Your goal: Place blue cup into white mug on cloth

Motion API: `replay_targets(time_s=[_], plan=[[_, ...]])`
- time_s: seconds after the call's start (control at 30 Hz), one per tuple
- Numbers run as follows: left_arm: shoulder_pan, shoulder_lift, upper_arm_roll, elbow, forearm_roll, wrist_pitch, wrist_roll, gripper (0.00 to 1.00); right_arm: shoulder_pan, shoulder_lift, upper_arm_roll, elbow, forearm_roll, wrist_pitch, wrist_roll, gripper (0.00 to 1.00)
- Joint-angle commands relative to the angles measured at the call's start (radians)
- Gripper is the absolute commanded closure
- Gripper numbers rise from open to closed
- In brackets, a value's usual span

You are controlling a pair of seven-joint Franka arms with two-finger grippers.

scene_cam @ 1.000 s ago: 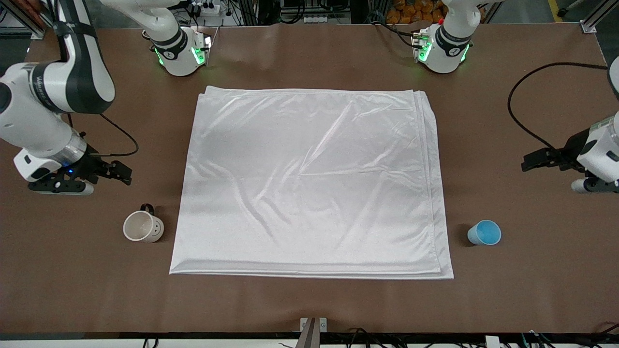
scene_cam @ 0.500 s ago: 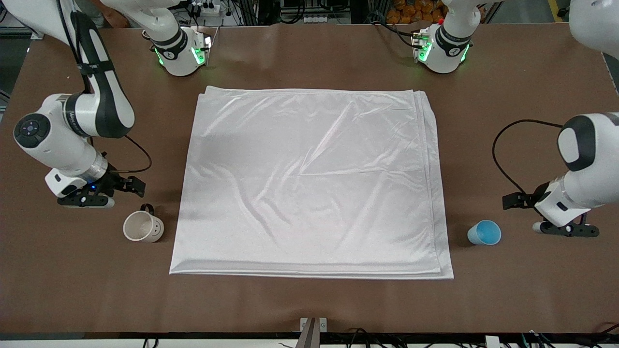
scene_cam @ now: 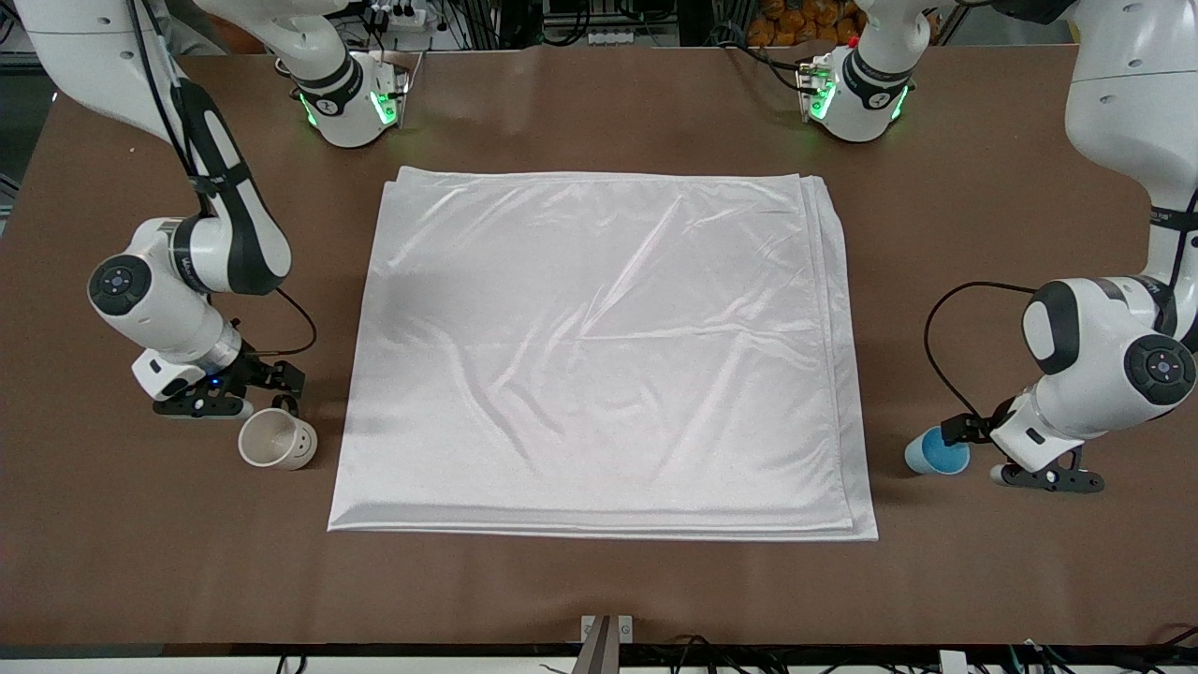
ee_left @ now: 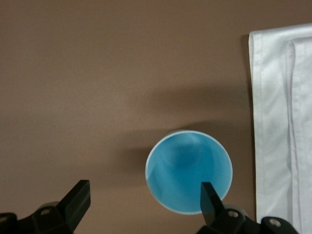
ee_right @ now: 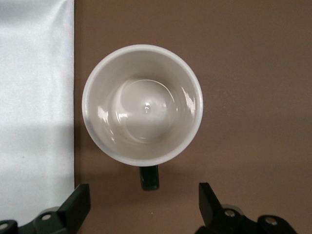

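The cup (scene_cam: pixel 937 452) and mug (scene_cam: pixel 277 440) both stand on the bare table (scene_cam: pixel 599 580), off the cloth (scene_cam: pixel 599 356) (cup toward the left arm's end). The left gripper (ee_left: pixel 141 197) hangs wide over the cup, the right gripper (ee_right: pixel 144 200) wide over the mug's handle, neither holding anything.

cloth (scene_cam: pixel 599 351) between mug (scene_cam: pixel 277 440) | cup (scene_cam: pixel 934 453), seemingly apart

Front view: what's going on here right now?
Both arms are reaching for a cup; neither grips yet. The left tool, open, hangs over the blue cup, which stands on the bare table off the cloth at the left arm's end. The right tool, open, is over the white mug, also off the cloth, at the right arm's end.
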Motion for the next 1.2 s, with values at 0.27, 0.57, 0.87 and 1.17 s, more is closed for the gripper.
replay_targets(time_s=[0.27,0.57,0.87,1.17], plan=[[0.011,0.061,0.001,0.022,0.02,0.078,0.016,0.0,-0.004,0.035,0.004,0.01,-0.005,0.057,-0.081,0.43],[0.02,0.073,0.0,0.021,0.01,0.086,-0.009,0.6,-0.003,0.052,0.004,0.036,-0.005,0.063,-0.082,0.61],[0.021,0.075,0.0,0.019,0.017,0.086,-0.041,1.0,-0.001,0.055,0.004,0.047,-0.005,0.061,-0.082,0.92],[0.025,0.075,0.0,0.019,0.01,0.086,-0.041,1.0,0.02,0.015,0.029,0.084,-0.002,-0.003,-0.065,1.0]])
